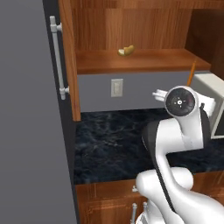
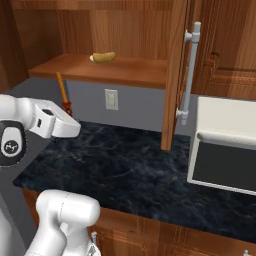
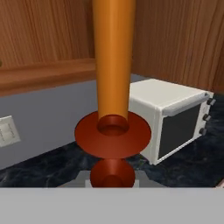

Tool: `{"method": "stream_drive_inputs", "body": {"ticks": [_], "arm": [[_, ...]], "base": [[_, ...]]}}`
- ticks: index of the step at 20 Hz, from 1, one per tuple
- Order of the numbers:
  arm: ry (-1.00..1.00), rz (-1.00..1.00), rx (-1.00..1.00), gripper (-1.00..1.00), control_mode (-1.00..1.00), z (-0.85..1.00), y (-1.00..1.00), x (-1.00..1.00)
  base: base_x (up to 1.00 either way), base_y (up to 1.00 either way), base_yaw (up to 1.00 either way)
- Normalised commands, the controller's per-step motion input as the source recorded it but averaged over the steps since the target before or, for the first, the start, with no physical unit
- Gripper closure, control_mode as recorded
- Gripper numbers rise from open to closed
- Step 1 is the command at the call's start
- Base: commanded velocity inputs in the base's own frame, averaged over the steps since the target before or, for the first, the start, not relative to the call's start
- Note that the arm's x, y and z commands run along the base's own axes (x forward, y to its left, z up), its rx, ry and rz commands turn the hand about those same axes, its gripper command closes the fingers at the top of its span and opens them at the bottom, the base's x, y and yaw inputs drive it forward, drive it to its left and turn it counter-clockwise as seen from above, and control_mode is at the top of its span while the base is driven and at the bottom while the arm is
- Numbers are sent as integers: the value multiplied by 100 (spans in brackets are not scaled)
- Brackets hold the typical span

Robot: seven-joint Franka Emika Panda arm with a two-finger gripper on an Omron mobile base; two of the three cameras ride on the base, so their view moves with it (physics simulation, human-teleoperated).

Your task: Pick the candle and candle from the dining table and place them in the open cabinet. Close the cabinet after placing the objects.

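Observation:
My gripper (image 2: 65, 117) is shut on the dark red holder base of the thin orange taper candle (image 3: 113, 65), which stands upright in the grip. The same candle (image 1: 191, 73) rises just below the front edge of the cabinet shelf, and its stick (image 2: 61, 86) shows against the grey wall under the shelf's left end. The cabinet (image 1: 140, 61) is open, with one panelled door (image 1: 66, 57) swung out at the left and the other door (image 2: 176, 75) at the right. Its wooden shelf (image 2: 135, 72) lies above and behind the candle. The dining table is out of view.
A yellow banana-like fruit (image 1: 126, 50) lies on the cabinet shelf. A white toaster oven (image 2: 225, 145) stands on the black stone counter (image 1: 109, 144) to the right. A wall outlet (image 1: 117, 87) sits on the grey backsplash. A tall grey panel (image 1: 26, 131) bounds the left.

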Motion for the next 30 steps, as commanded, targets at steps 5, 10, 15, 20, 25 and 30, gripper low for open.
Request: {"method": "stream_drive_inputs", "body": {"ticks": [5,10,15,20,25,30], "arm": [[-5,0,-1,100,-100,46,0,-19],[-7,0,-2,100,-100,46,0,-25],[-9,1,0,100,-100,32,-14,-6],[-5,4,0,100,-100,31,-14,15],[0,0,0,100,-100,33,-1,31],[0,0,0,100,-100,15,0,36]], "base": [[0,0,0],[0,0,0],[0,0,0],[0,0,0],[0,0,0],[0,0,0]]}}
